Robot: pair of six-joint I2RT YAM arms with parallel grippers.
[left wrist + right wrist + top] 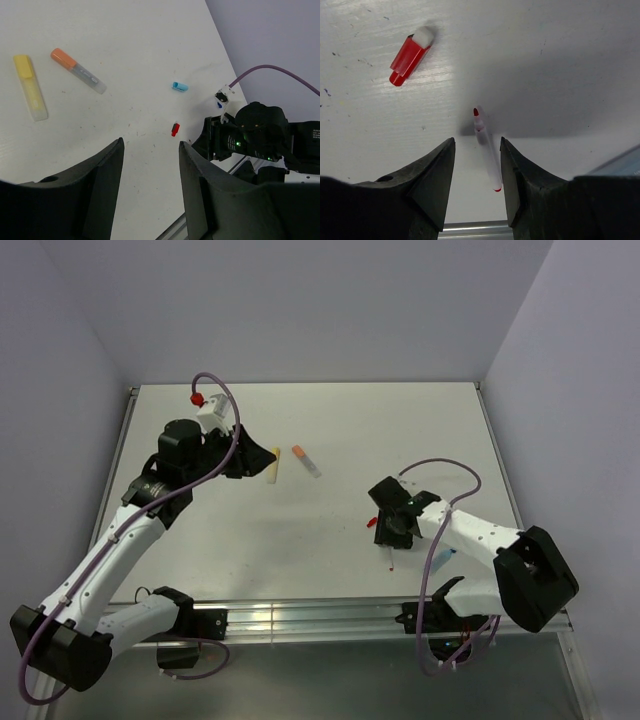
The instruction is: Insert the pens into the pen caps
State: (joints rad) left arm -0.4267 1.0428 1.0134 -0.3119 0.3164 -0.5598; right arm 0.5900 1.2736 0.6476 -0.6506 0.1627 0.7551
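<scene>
Pincers both stand spread and empty. The right pincer [477,145] straddles a thin red pen [487,152] lying flat between its jaws, seemingly lined up to pinch it; the red cap [409,57] lies ahead-left. The left pincer [151,147] hovers apart.

One yellow pen [30,87], orange-capped pen [78,71] with greyish body, light blue cap [180,86], red cap [409,56] with white end, thin pen [487,150] white with red tip; surface [545,60] white, dark-specked.

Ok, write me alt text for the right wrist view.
The right gripper hangs open above a white table, straddling a thin red-tipped pen that lies uncapped on the surface. A red cap lies apart from the pen, toward the upper left of the view.
</scene>
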